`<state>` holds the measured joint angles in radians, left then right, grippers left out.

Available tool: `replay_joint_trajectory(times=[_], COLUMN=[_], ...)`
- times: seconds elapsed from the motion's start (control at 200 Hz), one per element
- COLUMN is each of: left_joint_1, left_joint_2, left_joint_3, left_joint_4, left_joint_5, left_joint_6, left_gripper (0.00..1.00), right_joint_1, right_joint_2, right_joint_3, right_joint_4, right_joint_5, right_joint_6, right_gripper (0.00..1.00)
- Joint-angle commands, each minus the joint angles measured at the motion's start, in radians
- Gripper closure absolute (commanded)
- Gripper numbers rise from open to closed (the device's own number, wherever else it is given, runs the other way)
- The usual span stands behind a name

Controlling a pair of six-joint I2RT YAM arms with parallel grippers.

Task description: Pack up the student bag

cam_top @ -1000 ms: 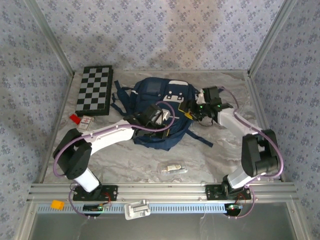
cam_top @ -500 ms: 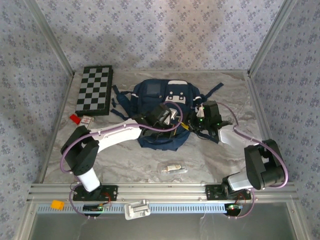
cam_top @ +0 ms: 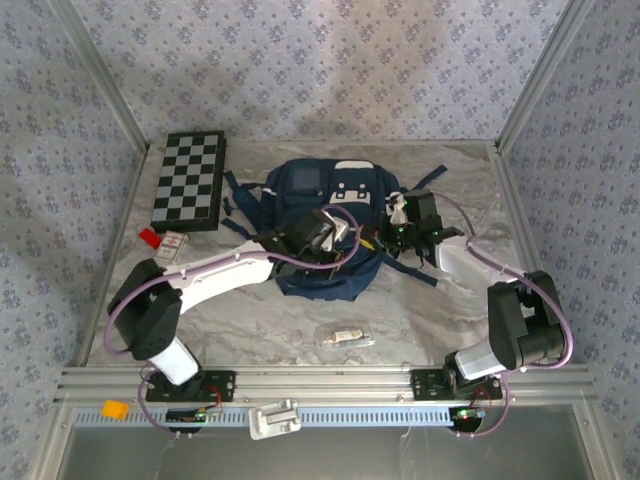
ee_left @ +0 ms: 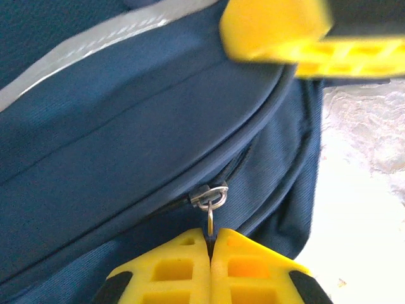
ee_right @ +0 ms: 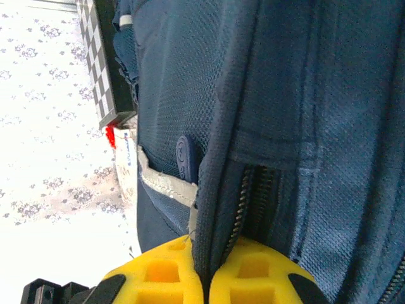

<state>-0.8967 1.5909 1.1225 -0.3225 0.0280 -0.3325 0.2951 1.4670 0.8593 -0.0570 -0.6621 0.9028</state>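
Little changed on the worktop [cam_top: 250, 320]: the student bag [cam_top: 305, 182] lies mid-table, much as it did a second ago.

- Chessboard [cam_top: 190, 180]: far left, well apart from the bag, unmoved.
- Right end effector [ee_right: 205, 282]: the main change. A second ago it was half open beside the bag's right flank. It has since come in and clenched. The right wrist view shows a fold of navy fabric, next to a stretch of zipper teeth [ee_right: 248, 202], pinched between the yellow fingers.
- Left end effector [ee_left: 211, 250]: no change. It stays clamped over the bag's near right part, and the left wrist view shows its fingers shut on the zip's metal pull ring [ee_left: 211, 215].
- Card box [cam_top: 175, 243]: lies left of the bag, near the chessboard's near edge.
- Clear packet [cam_top: 347, 338]: lies near the front of the worktop, apart from the bag.

Reading: one arm now holds the fabric and the other holds the pull, so the bag looks braced for a zip stroke. The opening step seems to be in hand. Packing proper looks not yet begun, since the loose items are still outside. Risk, as I judge it: the thin fabric fold slipping from the right grip once the pull is drawn.
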Motion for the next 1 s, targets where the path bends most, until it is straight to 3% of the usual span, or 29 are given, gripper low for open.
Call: replay_joint_trajectory(times=[0.0,0.255,0.43,0.525,0.655,0.81,0.994], left_joint_1=[0.051,0.077,0.053,0.052,0.052,0.046,0.033], left_joint_2=[-0.079,-0.109,-0.054,-0.019,0.001,0.023,0.044], left_joint_3=[-0.045,-0.062,-0.02,0.02,0.041,0.074,0.104], left_joint_4=[-0.127,-0.13,-0.01,-0.002,0.025,0.035,0.022], left_joint_5=[-0.014,0.045,0.098,0.093,0.095,0.117,0.118], left_joint_6=[0.046,0.045,-0.019,-0.04,-0.042,-0.05,-0.046], left_gripper=[1.0,1.0,1.0,1.0,1.0,1.0,1.0], right_joint_1=[-0.093,-0.124,-0.124,-0.115,-0.098,-0.034,0.084], right_joint_2=[0.041,0.214,0.241,0.15,-0.02,-0.059,-0.004], right_joint_3=[0.083,0.31,0.358,0.268,0.118,-0.012,-0.023], right_joint_4=[-0.051,-0.147,-0.194,-0.187,-0.155,0.022,0.163], right_joint_5=[-0.025,-0.053,-0.006,-0.019,0.062,0.036,0.093], right_joint_6=[-0.085,-0.169,-0.17,-0.15,-0.099,0.072,0.195], right_gripper=[1.0,0.99,0.75,0.56,0.35,0.34,0.41])
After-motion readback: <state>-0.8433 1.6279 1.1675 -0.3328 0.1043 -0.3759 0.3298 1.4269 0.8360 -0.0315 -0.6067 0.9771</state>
